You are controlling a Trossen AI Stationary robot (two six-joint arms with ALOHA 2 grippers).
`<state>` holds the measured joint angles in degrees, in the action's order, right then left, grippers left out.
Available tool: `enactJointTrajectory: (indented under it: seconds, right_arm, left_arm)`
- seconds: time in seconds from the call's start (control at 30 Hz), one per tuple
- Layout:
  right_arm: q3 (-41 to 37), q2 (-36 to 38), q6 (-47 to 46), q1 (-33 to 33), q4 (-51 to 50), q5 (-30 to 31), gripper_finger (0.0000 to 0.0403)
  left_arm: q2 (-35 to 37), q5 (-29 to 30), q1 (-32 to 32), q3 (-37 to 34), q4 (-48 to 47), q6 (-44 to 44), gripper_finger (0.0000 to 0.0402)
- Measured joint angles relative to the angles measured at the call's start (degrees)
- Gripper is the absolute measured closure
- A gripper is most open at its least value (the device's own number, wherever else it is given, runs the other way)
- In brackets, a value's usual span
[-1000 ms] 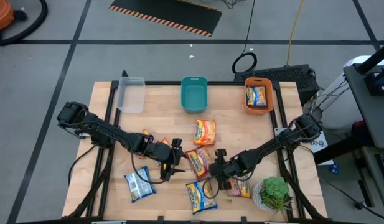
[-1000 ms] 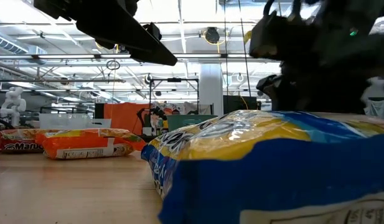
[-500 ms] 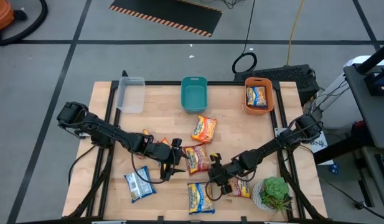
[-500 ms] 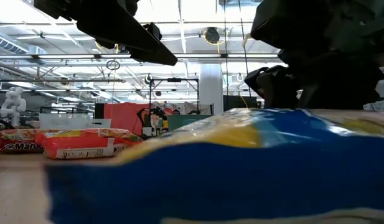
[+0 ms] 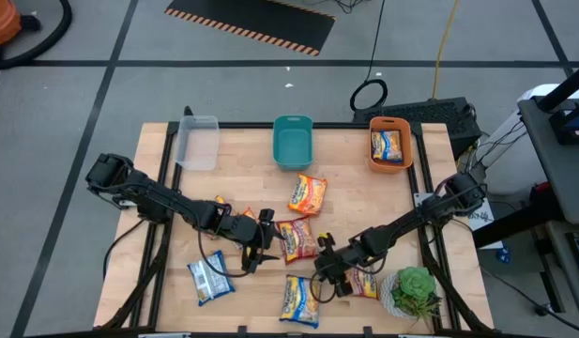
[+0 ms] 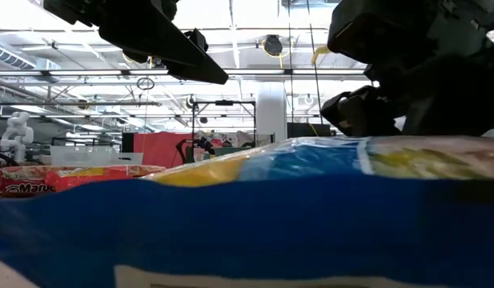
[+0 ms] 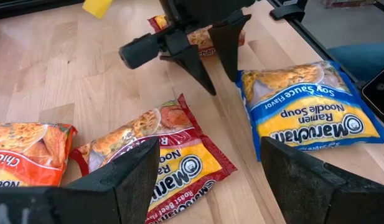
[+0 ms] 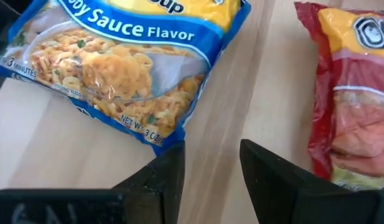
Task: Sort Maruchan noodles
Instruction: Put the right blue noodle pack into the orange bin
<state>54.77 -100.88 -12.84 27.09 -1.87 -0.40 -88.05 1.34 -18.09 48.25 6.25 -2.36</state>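
Several Maruchan noodle packets lie flat on the wooden table. A blue-yellow soy sauce packet (image 5: 299, 300) lies near the front edge, with a red one (image 5: 298, 239) above it. An orange one (image 5: 308, 194) is farther back and a blue-white one (image 5: 210, 278) sits front left. My right gripper (image 5: 323, 274) is open, slanting down just right of the soy sauce packet (image 8: 123, 68), with bare table between its fingers. My left gripper (image 5: 261, 246) hangs open above the table, left of the red packet (image 7: 160, 155). My right gripper has one finger (image 8: 170, 168) standing right at the soy sauce packet's corner (image 8: 170, 140), coming slanting down from the table's right. I cannot tell whether finger and corner touch. The packet lies flat on the table.
Along the far edge stand a clear bin (image 5: 197, 141), a teal bin (image 5: 293, 141) and an orange bin (image 5: 406, 155) with one packet in it. A potted plant (image 5: 413, 291) stands front right, with another packet (image 5: 364, 284) beside it. One more packet (image 5: 244, 216) lies under my left arm.
My right gripper has shifted a little toward the table's near edge and turned at the wrist. The blue-yellow soy sauce packet has slid toward the near edge and turned about, and it now fills the low view.
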Motion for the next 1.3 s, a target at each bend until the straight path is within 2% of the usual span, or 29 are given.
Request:
enactJointTrajectory:
  seconds: [0.53, 0.67, 0.97, 1.17, 1.3]
  right_arm:
    - [-2.91, 0.78, -27.33, 1.44, 2.13, -6.55, 0.0257]
    - [-2.89, 0.94, -29.99, 2.61, 3.83, -7.13, 0.0257]
    - [-2.9, 0.94, -29.74, 4.17, 3.87, -6.94, 0.0257]
    - [-2.89, 0.94, -37.21, 4.11, 4.0, -5.75, 0.0257]
    - [-2.89, 0.92, -35.57, 4.85, 4.68, -7.2, 0.0257]
  left_arm:
    - [0.0, 0.0, 0.0, 0.0, -0.18, 0.04, 0.0121]
    - [0.0, 0.0, 0.0, 0.0, -0.56, 0.08, 0.0121]
    - [0.0, 0.0, 0.0, 0.0, -0.62, 0.08, 0.0121]
    - [0.0, 0.01, 0.0, 0.0, -0.62, 0.08, 0.0121]
    - [0.0, 0.0, 0.0, 0.0, -0.68, 0.08, 0.0121]
